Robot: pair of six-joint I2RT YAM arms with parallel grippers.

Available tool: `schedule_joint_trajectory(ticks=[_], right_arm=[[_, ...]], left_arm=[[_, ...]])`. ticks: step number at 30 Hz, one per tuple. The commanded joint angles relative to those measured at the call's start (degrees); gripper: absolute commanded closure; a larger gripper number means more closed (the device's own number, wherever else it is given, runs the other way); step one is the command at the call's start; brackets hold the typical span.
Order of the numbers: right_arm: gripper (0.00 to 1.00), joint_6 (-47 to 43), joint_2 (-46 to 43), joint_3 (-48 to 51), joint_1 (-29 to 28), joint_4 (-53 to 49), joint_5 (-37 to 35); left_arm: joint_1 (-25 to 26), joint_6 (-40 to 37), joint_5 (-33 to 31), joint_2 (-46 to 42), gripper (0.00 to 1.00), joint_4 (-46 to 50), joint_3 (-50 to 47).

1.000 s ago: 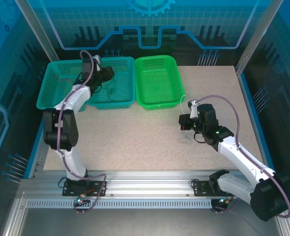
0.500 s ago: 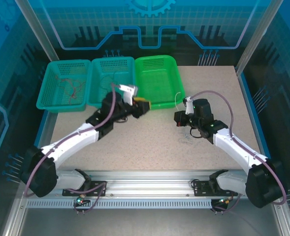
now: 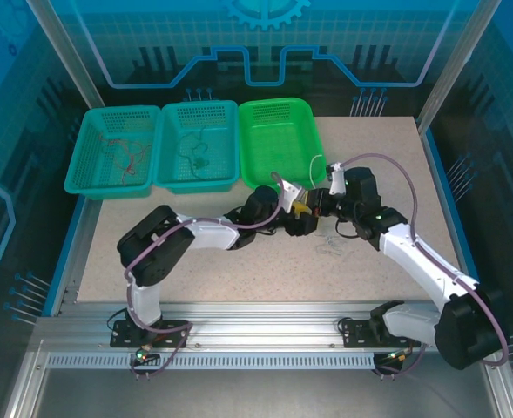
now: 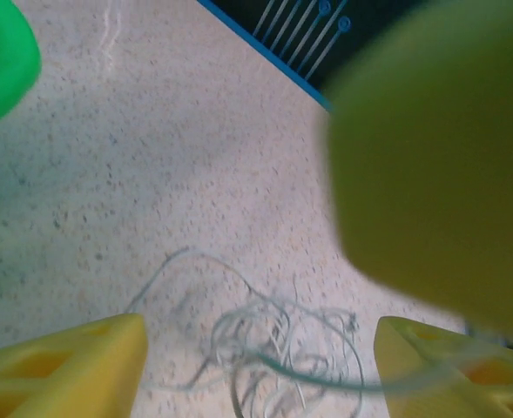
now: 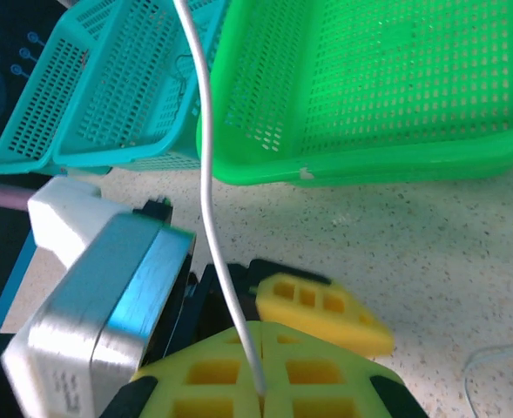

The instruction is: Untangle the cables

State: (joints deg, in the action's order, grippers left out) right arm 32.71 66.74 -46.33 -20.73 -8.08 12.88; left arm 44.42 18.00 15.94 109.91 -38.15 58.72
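A loose tangle of pale cables (image 4: 282, 344) lies on the speckled table, in the gap between my left gripper's (image 4: 260, 353) wide-open yellow fingers (image 4: 73, 361), which touch none of it. From above, the tangle (image 3: 330, 246) sits just right of the left gripper (image 3: 301, 216). My right gripper (image 5: 263, 392) is shut on one white cable (image 5: 205, 131) that rises straight up from its pads. This gripper (image 3: 320, 205) hangs right beside the left one, and the held cable (image 3: 313, 170) arcs up toward the green basket. Its blurred finger (image 4: 439, 148) looms in the left wrist view.
Three baskets line the back: a teal one (image 3: 82, 152) holding red wires, a middle teal one (image 3: 230, 144) holding dark wires, and a bright green one (image 3: 278, 144). The left wrist's camera block (image 5: 99, 296) and yellow finger (image 5: 321, 309) crowd the right gripper.
The left arm has swung from the middle teal basket down and right across the table to the right gripper, and its jaws have opened wider. The right gripper shifted slightly up and left.
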Motion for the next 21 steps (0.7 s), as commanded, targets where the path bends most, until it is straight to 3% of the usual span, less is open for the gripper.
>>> schedule_joint_trajectory(ticks=[1,3,5,7,9,10,14,16,17,21], right_arm=[[1.00,2.4,-2.8,-0.8,-0.1,-1.0,3.2],[1.00,2.5,-3.6,-0.9,-0.1,-1.6,2.6],[0.97,2.4,-4.4,-0.7,0.0,-3.3,-0.1],[0.78,2.4,-5.2,-0.5,0.2,-5.8,-4.1],[0.50,2.4,-5.9,0.1,0.8,-8.7,-8.2],[0.42,2.6,-6.3,0.6,1.2,-10.3,-10.4],[0.38,5.1,-8.0,4.4,2.8,-15.4,-18.4],[0.37,7.2,-9.0,7.8,3.5,-15.1,-19.3],[0.30,8.7,-9.2,9.8,3.9,-14.7,-19.7],[0.21,10.6,-7.3,16.2,4.8,-9.5,-16.9]], left_arm=[[-0.1,1.8,0.1,2.3,0.48,-6.4,4.5],[-0.3,2.5,-0.7,2.4,0.80,-5.5,5.0],[-0.3,3.1,-1.6,1.5,0.99,-4.5,4.4],[-0.5,3.7,-2.4,0.2,1.00,-3.2,3.4],[-0.7,4.9,-2.5,-1.2,1.00,-2.6,2.1],[-0.9,5.4,-2.7,-1.9,1.00,-2.3,1.4],[-1.0,6.2,-5.1,-5.0,1.00,-0.5,-0.4],[-1.0,6.3,-5.9,-6.3,1.00,1.0,-0.6],[-1.1,6.4,-6.1,-7.0,1.00,1.5,-0.5],[-1.1,6.5,-5.8,-8.8,1.00,4.2,0.7]])
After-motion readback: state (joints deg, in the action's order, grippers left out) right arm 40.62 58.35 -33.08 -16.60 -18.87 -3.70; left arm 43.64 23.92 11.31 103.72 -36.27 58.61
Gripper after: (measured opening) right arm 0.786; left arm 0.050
